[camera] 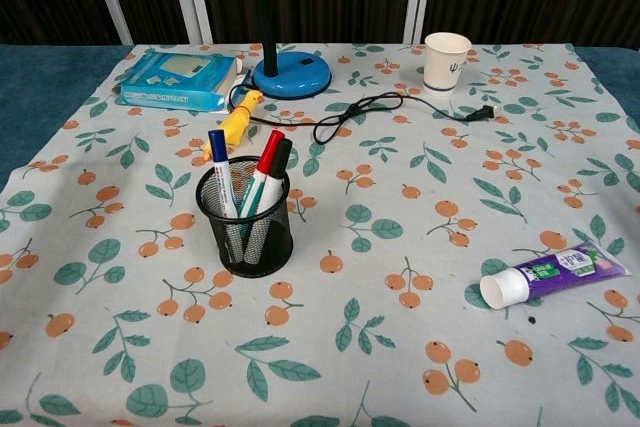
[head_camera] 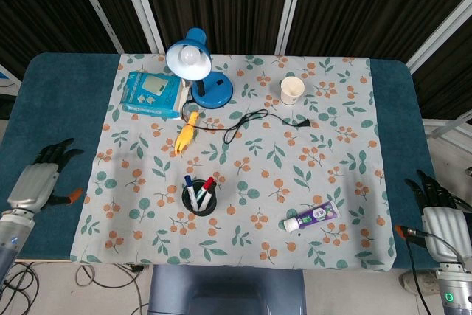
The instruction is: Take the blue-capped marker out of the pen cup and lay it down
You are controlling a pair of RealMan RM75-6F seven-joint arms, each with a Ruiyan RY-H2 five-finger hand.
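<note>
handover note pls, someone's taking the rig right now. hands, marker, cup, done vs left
Left hand: empty, fingers apart, over the table's left edge, well short of the cup.
Right hand: empty, at the right edge, off the cloth.
Blue-capped marker: upright in the pen cup, leftmost, beside a red-capped marker and a black-capped one.
Done: nothing; the marker is not yet touched.
Left: reach the cup, grip the blue-capped marker, lift it out, lay it on the cloth.

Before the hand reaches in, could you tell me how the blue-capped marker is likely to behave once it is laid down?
The blue-capped marker looks round and stiff, so it may roll on the flat cloth. It leans loosely in the mesh pen cup beside two others, so lifting it may jostle them or tip the light-looking cup.
</note>
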